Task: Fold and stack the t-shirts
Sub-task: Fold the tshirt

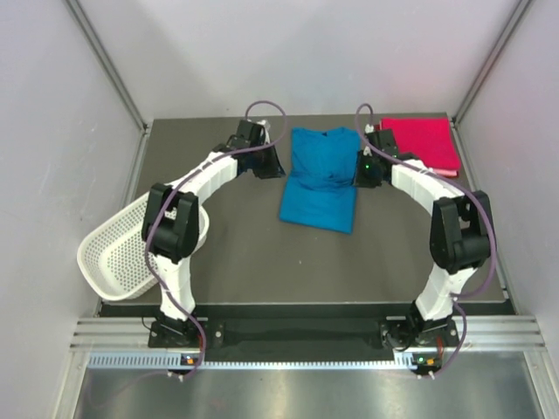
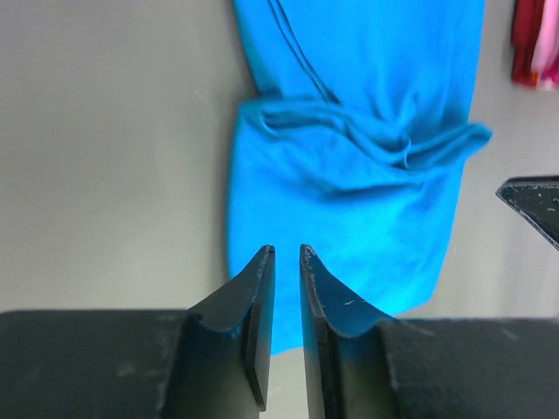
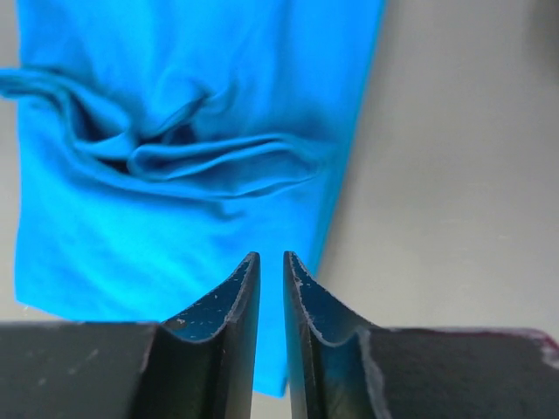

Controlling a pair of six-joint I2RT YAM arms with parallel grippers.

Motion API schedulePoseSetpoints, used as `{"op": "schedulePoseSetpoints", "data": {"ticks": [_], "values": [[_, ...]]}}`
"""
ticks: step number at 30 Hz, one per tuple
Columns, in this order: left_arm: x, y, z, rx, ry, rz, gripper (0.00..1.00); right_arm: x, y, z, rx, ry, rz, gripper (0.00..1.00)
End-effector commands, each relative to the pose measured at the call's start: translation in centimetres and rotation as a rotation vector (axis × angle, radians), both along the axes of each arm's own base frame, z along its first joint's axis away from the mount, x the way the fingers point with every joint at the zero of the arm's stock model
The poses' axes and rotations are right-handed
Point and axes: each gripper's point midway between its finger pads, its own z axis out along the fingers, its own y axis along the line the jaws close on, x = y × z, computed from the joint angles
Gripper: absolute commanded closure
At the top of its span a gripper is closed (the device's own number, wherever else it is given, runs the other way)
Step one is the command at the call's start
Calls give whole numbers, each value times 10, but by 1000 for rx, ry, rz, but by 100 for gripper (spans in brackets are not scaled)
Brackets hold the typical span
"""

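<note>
left gripper (image 2: 286,255): narrow slit, empty
right gripper (image 3: 271,259): narrow slit, empty
blue t-shirt (image 1: 320,179): creased across middle, between grippers
pink-red t-shirt (image 1: 425,142): far right, left edge partly hidden

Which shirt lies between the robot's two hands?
The blue t-shirt, lying mid-table between the left gripper and right gripper. The pink-red t-shirt lies apart, at the far right corner.

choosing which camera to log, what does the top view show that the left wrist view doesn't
Only the top view: the white basket, at the near left. Only the left wrist: the left gripper close up, jaws slightly parted, nothing between. Both: the blue t-shirt, bunched across its middle, and the pink-red t-shirt, just a sliver in the wrist view.
</note>
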Motion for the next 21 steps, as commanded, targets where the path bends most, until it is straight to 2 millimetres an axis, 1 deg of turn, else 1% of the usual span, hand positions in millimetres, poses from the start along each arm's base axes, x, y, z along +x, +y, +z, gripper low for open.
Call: {"op": "schedulePoseSetpoints", "data": {"ticks": [1, 3, 5, 7, 8, 9, 10, 11, 12, 13, 14, 16, 17, 19, 20, 21], "values": [[-5, -27, -10, -80, 3, -96, 81, -1, 23, 17, 50, -56, 39, 83], [1, -34, -18, -96, 17, -109, 85, -1, 29, 9, 48, -41, 44, 83], [4, -38, -22, -102, 26, -120, 86, -1, 34, 4, 57, -39, 47, 81], [13, -41, -26, -100, 17, -119, 86, 0, 40, -2, 60, -36, 57, 81], [16, -42, -35, -91, 29, -122, 86, 2, 43, -6, 63, -33, 62, 81], [23, -45, -30, -98, 11, -123, 86, 4, 44, -7, 64, -33, 62, 81], [27, -47, -33, -99, 11, -124, 87, 8, 44, -6, 65, -38, 60, 81], [30, -48, -45, -86, 23, -129, 87, 9, 44, -12, 51, -25, 59, 80], [39, -51, -39, -90, 4, -133, 87, 11, 41, -14, 43, -23, 51, 80], [42, -52, -43, -79, 7, -136, 87, 16, 38, -14, 26, -30, 40, 80], [47, -51, -46, -65, 2, -138, 88, 17, 37, -19, 15, -21, 36, 80], [56, -53, -52, -53, -2, -135, 88, 22, 31, -21, 7, -22, 21, 80], [61, -51, -54, -41, -7, -123, 88, 27, 30, -22, 4, -23, 17, 80], [68, -48, -63, -11, -4, -98, 88, 36, 23, -23, -5, -32, -5, 80], [73, -44, -66, 11, -12, -79, 87, 45, 21, -19, -15, -51, -19, 80], [78, -39, -72, 40, -16, -50, 87, 49, 15, -26, -22, -38, -35, 80]]}}
